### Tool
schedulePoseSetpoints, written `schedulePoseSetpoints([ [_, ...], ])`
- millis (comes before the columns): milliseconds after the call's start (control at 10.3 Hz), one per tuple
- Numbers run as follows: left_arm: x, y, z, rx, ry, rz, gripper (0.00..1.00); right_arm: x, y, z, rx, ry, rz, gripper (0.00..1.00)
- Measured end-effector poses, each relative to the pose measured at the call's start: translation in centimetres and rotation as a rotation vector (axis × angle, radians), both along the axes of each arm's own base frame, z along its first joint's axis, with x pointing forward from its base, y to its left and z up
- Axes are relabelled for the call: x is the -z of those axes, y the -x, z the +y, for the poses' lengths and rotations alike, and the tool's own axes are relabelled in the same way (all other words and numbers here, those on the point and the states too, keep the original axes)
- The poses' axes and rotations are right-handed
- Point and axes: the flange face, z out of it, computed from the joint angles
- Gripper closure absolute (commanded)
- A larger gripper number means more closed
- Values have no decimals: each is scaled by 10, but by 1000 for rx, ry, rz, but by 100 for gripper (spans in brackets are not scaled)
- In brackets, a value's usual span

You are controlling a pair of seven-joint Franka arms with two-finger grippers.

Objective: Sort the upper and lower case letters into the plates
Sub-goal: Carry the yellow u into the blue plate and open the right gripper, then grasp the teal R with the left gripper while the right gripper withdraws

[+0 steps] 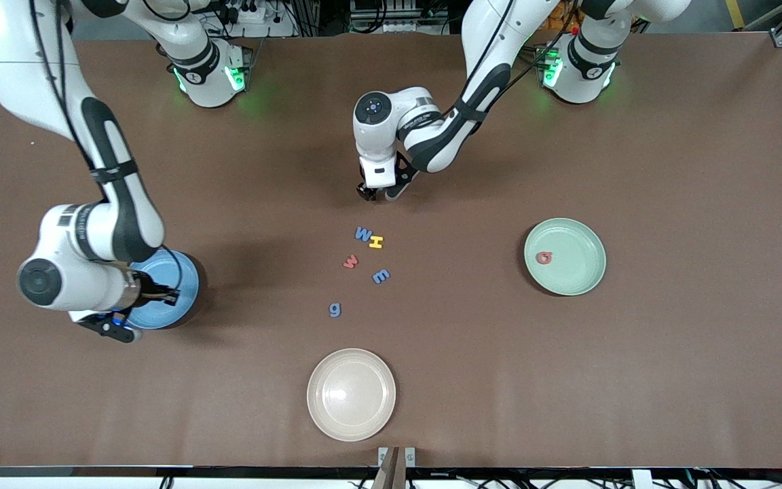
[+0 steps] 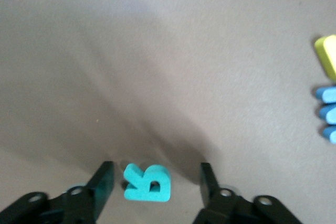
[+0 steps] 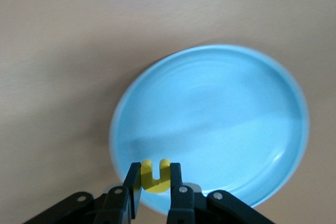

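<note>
Two Franka arms, glossy white shells with black bands at the joints. Left arm (image 1: 479, 88): black cable strapped along the link, small grey lettering on the wrist housing, round dark cap with a blue dot on the joint end. Right arm (image 1: 102, 176): black cable along the forearm, dark round end cap, barcode-like label on the wrist. Both bases glow green. Left gripper (image 2: 155, 192) and right gripper (image 3: 156, 184): matte black fingers (image 2: 102, 184), silver screws just back from the tips.

One letter (image 1: 544, 257) lies in a plate (image 1: 584, 234).
</note>
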Motion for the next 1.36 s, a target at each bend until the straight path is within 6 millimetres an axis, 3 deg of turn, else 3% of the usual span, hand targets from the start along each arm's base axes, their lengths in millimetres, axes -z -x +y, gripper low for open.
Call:
schedulePoseSetpoints([
  [97, 0, 6, -4, 11, 0, 0, 27, 1, 1, -16, -11, -7, 1, 1],
  [194, 0, 10, -6, 18, 0, 0, 29, 1, 2, -19, -18, -9, 2, 0],
  [485, 0, 10, -5, 22, -2, -5, 34, 3, 3, -4, -40, -17, 17, 0],
  [680, 0, 9, -5, 38, -6, -18, 36, 3, 3, 12, -58, -20, 26, 0],
  [777, 0, 9, -5, 39, -6, -19, 43, 2, 3, 25, -55, -17, 27, 0],
  [1068, -2, 7, -7, 38, -1, -24, 60, -3, 3, 89, 0, 11, 18, 0],
  [1359, -4, 7, -7, 38, 0, -25, 68, -13, 6, 159, 47, 21, -20, 0],
])
